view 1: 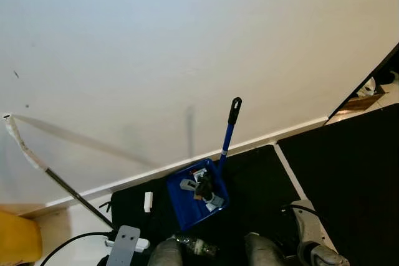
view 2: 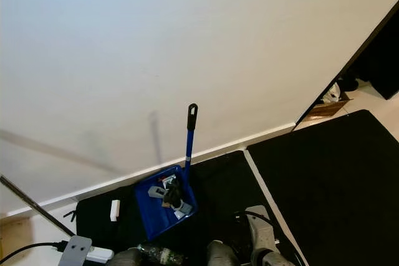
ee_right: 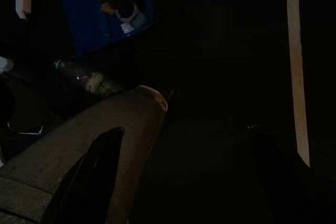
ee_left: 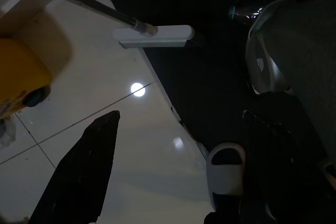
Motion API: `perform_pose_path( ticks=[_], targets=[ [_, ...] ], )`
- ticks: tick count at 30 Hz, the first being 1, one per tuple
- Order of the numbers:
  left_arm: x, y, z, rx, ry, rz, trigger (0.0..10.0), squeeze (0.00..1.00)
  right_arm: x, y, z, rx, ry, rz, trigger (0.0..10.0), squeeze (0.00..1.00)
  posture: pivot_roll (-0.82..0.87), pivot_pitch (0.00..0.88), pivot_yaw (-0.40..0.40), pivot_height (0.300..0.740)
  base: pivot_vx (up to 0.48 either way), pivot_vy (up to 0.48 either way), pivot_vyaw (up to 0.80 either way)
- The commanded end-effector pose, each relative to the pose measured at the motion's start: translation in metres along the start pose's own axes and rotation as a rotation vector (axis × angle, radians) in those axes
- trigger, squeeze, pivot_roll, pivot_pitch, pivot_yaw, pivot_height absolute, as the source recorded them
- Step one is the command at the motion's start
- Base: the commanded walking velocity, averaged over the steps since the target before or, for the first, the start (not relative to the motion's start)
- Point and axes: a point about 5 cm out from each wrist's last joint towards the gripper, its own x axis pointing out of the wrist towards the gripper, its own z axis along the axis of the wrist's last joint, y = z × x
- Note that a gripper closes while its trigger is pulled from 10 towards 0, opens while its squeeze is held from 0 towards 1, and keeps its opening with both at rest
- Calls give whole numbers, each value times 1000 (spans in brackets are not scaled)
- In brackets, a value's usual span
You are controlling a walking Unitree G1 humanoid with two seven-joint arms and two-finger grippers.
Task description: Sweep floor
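A blue dustpan (view 1: 179, 211) stands on a black mat (view 1: 262, 179) by the white wall, its blue handle (view 1: 228, 135) upright. Several bits of rubbish (view 1: 202, 188) lie in it. A long-handled sweeper (view 1: 59, 182) leans at the left, its tip wrapped in white tape; its flat white head (ee_left: 155, 35) rests at the mat's edge. Both arms hang idle by my legs. My left gripper (ee_left: 181, 114) is open above the tiled floor. My right gripper (ee_right: 184, 128) is open in the dark over the mat, the dustpan (ee_right: 86, 14) beyond it.
A plastic bottle (view 1: 196, 245) lies on the mat by my knees. A small white block (view 1: 148, 201) sits left of the dustpan. A yellow object (view 1: 17, 238) stands at the far left. A white slipper (ee_left: 226, 169) lies at the mat's edge. A second black mat (view 1: 349, 179) lies to the right.
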Motion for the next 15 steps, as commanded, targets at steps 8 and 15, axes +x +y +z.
perform_pose_path(
  ticks=[8,15],
  targets=[
    [-2,-3,-8,19,24,-14,10000,0,-2,1,-7,-6,24,6,10000,0,12,127,-25,740,0,0,0],
    [-2,-3,-8,19,23,-14,10000,0,-1,1,-6,-2,22,4,10000,0,11,127,-24,740,0,0,0]
  ],
)
